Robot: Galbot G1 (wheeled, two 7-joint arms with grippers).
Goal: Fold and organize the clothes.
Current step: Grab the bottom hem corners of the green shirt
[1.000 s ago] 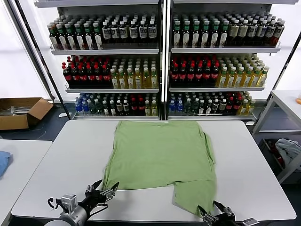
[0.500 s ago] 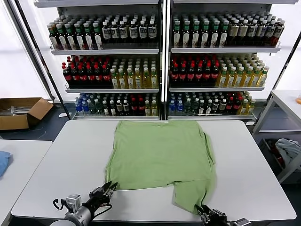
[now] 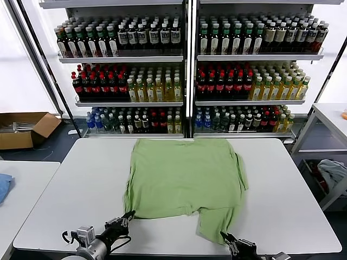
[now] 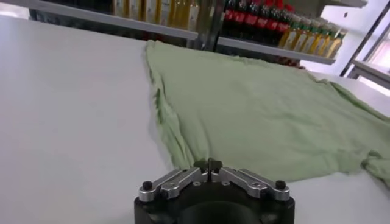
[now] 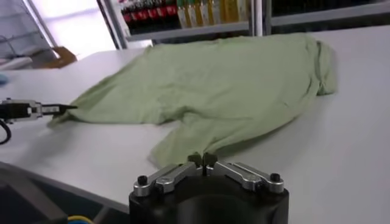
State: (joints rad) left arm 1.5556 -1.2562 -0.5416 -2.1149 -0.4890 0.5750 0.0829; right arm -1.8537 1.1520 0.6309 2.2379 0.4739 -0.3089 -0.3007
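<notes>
The light green shirt [image 3: 184,173] lies spread flat, plain side up, on the white table [image 3: 76,184]. Its near right part hangs as a flap toward the front edge. My left gripper [image 3: 128,216] is shut on the shirt's near left hem corner, low at the table's front. In the left wrist view the jaws [image 4: 208,163] meet on the bunched hem of the shirt [image 4: 256,109]. My right gripper [image 3: 224,236] is shut on the tip of the near right flap. The right wrist view shows its jaws [image 5: 202,159] closed on the shirt [image 5: 207,85].
Tall shelves of bottles [image 3: 184,70] stand behind the table. A cardboard box [image 3: 24,127] lies on the floor at the far left. A second table [image 3: 21,189] stands to the left, and a cart with cloth [image 3: 332,172] to the right.
My left gripper has gone from open to shut on the near left hem corner. Both near corners have shifted slightly inward with the grippers.
</notes>
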